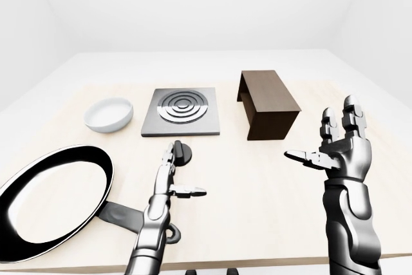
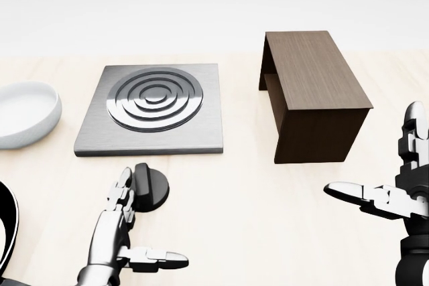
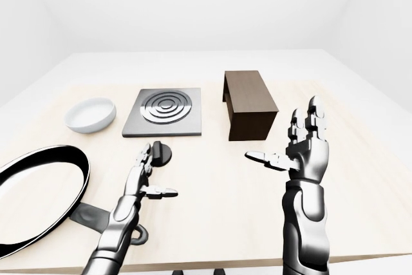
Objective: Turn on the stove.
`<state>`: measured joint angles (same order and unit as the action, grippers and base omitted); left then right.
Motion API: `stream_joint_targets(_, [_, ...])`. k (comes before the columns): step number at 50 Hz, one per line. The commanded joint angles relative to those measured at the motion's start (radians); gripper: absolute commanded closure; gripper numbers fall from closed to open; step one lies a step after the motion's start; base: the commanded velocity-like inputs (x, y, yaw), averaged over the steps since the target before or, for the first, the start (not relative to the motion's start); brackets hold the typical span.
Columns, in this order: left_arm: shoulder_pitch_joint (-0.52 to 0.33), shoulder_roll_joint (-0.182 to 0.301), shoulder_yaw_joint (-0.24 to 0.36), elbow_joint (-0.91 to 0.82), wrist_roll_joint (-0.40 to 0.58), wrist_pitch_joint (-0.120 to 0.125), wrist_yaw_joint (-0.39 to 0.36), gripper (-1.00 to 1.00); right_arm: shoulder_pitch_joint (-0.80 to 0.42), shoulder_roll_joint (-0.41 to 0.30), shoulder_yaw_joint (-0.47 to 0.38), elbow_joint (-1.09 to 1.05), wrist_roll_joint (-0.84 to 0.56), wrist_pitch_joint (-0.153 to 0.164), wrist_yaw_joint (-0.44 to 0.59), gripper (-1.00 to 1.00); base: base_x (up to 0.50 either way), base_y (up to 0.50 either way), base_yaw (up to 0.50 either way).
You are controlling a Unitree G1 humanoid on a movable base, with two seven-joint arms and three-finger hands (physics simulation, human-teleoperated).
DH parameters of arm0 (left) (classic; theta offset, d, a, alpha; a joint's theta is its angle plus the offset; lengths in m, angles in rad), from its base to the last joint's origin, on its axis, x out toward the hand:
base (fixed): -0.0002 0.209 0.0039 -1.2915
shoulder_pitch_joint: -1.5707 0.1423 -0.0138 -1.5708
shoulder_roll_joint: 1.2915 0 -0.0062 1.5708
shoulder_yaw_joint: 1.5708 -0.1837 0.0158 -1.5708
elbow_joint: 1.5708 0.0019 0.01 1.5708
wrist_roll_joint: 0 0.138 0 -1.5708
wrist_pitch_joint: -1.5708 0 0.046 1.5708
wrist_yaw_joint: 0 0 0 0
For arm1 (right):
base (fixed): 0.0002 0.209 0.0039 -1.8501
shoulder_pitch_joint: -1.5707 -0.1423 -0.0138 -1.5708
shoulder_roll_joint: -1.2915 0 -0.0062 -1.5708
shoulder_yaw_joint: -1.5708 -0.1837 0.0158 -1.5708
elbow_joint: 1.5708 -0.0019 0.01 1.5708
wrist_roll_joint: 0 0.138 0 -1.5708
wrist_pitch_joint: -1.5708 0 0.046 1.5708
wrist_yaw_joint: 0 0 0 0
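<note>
A light wooden table [image 1: 257,185] is seen under all three views, and on it a square grey stove [image 2: 153,108] with concentric rings is placed left of centre in the head view. Just below the stove's lower edge, a round black knob [image 2: 149,187] with a raised bar is set on the table. The left hand [image 2: 122,232] is held open just beside the knob, on its left and lower side, with the fingers [image 2: 124,192] stretched toward it and the thumb spread out to the right; whether the fingertips touch the knob cannot be told. The right hand [image 1: 338,146] is raised above the table at the right, well apart from the knob, with fingers upright and thumb extended leftward, nothing being held. A dark brown wooden box [image 2: 312,92] is placed right of the stove, and a white bowl [image 1: 109,113] to its left. A black frying pan [image 1: 51,199] is seen at lower left.
</note>
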<state>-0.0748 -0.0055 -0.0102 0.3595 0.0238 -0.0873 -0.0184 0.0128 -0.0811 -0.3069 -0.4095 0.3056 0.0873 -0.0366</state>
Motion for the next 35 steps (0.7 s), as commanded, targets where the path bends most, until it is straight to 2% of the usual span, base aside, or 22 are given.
stream_joint_targets(1, [0.079,-0.025,-0.057,-0.094,0.019,0.0,-0.016,-1.0,0.0,0.0,0.002,-0.004,-0.002,0.0,0.0,-1.0,0.0,0.0,0.0])
stream_joint_targets(2, [0.089,-0.027,-0.065,-0.109,0.025,0.0,-0.016,-1.0,0.001,0.001,0.001,-0.004,-0.001,0.0,0.001,-1.0,0.0,0.0,0.0])
stream_joint_targets(3, [0.13,-0.037,-0.1,-0.179,0.038,0.0,-0.025,-1.0,0.0,0.002,0.003,0.004,-0.004,0.0,0.002,-1.0,0.0,0.0,0.0])
stream_joint_targets(6, [0.146,-0.037,-0.119,-0.207,0.039,0.0,-0.025,-1.0,0.001,0.001,0.003,0.004,-0.003,0.0,0.003,-1.0,0.0,0.0,0.0])
stream_joint_targets(18, [0.18,-0.039,-0.174,-0.262,0.049,0.0,-0.02,-1.0,0.0,0.001,0.006,0.015,-0.005,0.0,0.005,-1.0,0.0,0.0,0.0])
stream_joint_targets(22, [0.157,-0.041,-0.173,-0.235,0.054,0.0,-0.015,-1.0,0.002,0.003,0.008,0.014,-0.006,0.0,0.005,-1.0,0.0,0.0,0.0])
stream_joint_targets(26, [0.072,-0.047,-0.135,-0.136,0.053,0.0,-0.008,-1.0,0.003,0.003,0.006,0.012,-0.005,0.0,0.006,-1.0,0.0,0.0,0.0])
stream_joint_targets(28, [-0.007,-0.049,-0.099,-0.041,0.051,0.0,0.004,-1.0,0.004,0.004,0.01,0.011,-0.008,0.0,0.005,-1.0,0.0,0.0,0.0])
stream_joint_targets(31, [-0.083,-0.052,-0.072,0.067,0.056,0.0,0.014,-1.0,0.004,0.003,0.008,0.008,-0.006,0.0,0.006,-1.0,0.0,0.0,0.0])
stream_joint_targets(35, [-0.232,-0.053,-0.036,0.291,0.059,0.0,0.035,-1.0,0.002,0.003,0.007,0.006,-0.004,0.0,0.005,-1.0,0.0,0.0,0.0])
